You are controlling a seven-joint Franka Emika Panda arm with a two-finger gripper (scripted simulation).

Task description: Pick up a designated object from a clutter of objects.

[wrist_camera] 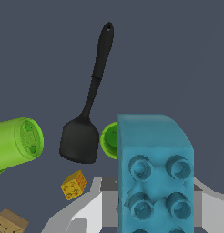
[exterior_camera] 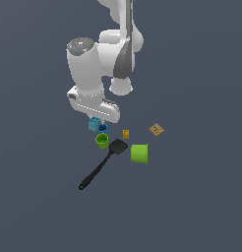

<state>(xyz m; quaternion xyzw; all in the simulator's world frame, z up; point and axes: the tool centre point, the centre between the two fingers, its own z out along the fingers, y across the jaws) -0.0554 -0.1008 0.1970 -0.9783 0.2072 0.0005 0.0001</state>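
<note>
One teal brick (wrist_camera: 155,175) fills my wrist view, its studs facing the camera, right at my gripper (exterior_camera: 97,119). I think the jaws are closed on its sides, though I cannot see the tips. From outside, it sits under the hand, just above the small blue cup (exterior_camera: 103,128) and small green cup (exterior_camera: 102,141).

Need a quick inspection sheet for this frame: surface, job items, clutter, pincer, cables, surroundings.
Surface: plain dark grey floor.
Job's things: teal brick fills the wrist view close up, at the pincer.
Clutter: black spatula, big lime cup on its side, small green cup, blue cup, yellow block, wooden block with small holes.
Pincer: shut on the teal brick.
Cables: nothing seen.
Surroundings: nothing seen.
</note>
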